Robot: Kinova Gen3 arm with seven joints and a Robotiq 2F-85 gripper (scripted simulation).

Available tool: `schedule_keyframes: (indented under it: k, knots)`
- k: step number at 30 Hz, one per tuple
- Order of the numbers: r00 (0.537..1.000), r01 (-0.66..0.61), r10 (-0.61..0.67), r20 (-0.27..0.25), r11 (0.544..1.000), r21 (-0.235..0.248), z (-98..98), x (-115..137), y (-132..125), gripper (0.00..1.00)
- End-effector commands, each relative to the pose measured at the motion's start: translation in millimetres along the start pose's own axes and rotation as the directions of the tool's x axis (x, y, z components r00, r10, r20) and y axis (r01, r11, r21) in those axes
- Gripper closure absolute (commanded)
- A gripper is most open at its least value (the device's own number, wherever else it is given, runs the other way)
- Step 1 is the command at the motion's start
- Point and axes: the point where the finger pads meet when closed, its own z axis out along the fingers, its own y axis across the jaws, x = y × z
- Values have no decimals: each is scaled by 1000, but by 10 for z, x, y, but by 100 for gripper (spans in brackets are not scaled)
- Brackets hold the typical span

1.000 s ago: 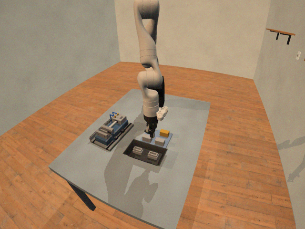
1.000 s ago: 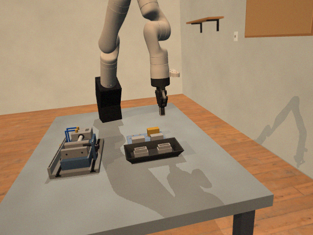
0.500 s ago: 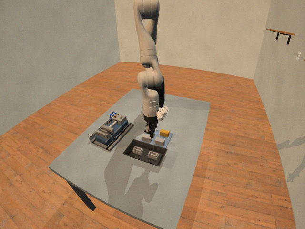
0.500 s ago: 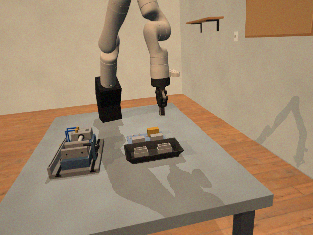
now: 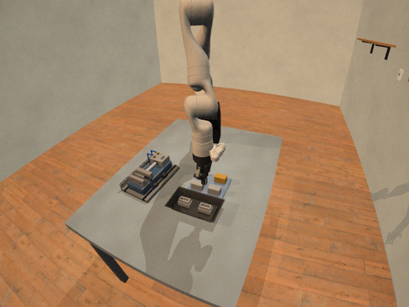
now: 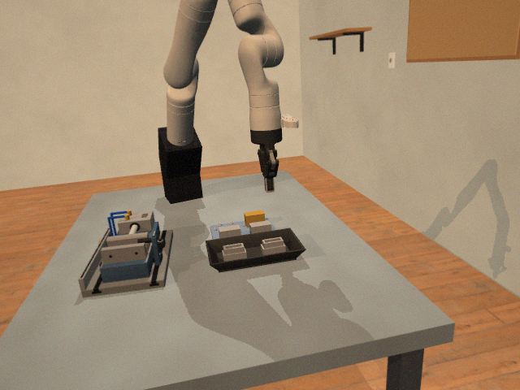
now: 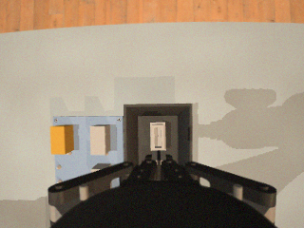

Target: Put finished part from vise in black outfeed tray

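Exterior view: tool (image 6: 268, 188) fully closed, holding nothing, hanging above the worktop (image 6: 235, 310); black outfeed tray (image 6: 293, 252) holds two pocketed blocks, vise (image 6: 126, 252) looks unloaded, so placement seems done.

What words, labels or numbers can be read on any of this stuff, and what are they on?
None can be read in any view.
The vise, the black outfeed tray, the two pocketed blocks in it, the orange block and the arm's black base show plain surfaces.
The shut, empty gripper bears no visible marking.
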Motion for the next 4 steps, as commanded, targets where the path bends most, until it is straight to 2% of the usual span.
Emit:
schedule_keyframes:
  k: [1,4]
  knots:
    - [1000,0,0,-1,1000,-1,-4,2,3,100]
    - [1000,0,0,-1,1000,-1,-4,2,3,100]
